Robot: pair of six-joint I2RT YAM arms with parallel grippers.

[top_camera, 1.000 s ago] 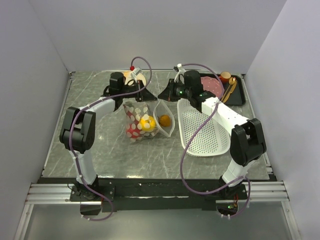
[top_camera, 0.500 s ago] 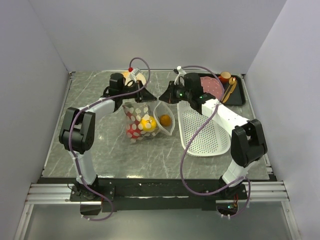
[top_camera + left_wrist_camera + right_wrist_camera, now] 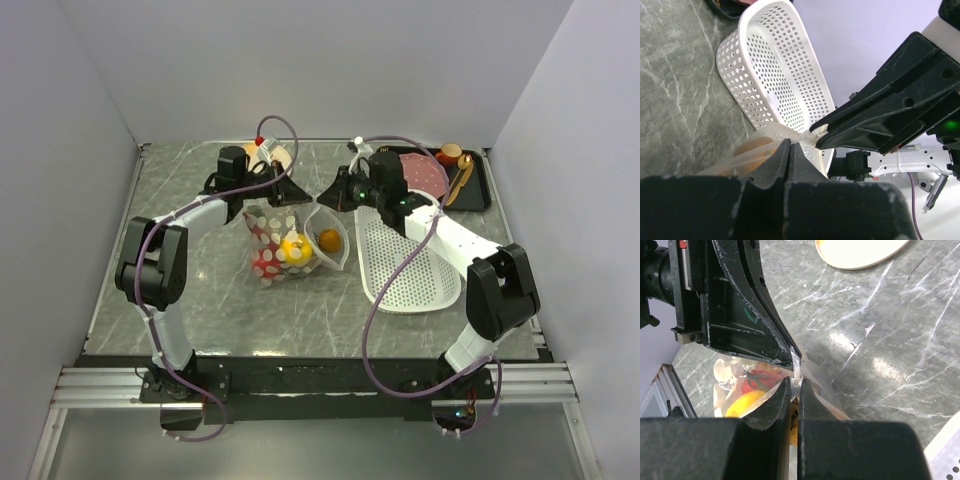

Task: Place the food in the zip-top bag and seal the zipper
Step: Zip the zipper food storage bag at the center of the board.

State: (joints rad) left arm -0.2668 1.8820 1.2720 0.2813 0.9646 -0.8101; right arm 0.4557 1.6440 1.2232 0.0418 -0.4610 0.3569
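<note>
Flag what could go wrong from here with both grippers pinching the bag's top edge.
1. The left gripper and right gripper pinch the zip-top bag almost at one spot, fingertips nearly touching; any sideways pull could knock them together.
2. The bag's mouth looks open in the top view, the brown oval lying just inside it; lifting or tugging may spill it.

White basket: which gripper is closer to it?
Right. The right gripper sits by the basket, at its far corner; the left gripper is farther left, over the bag.
</note>
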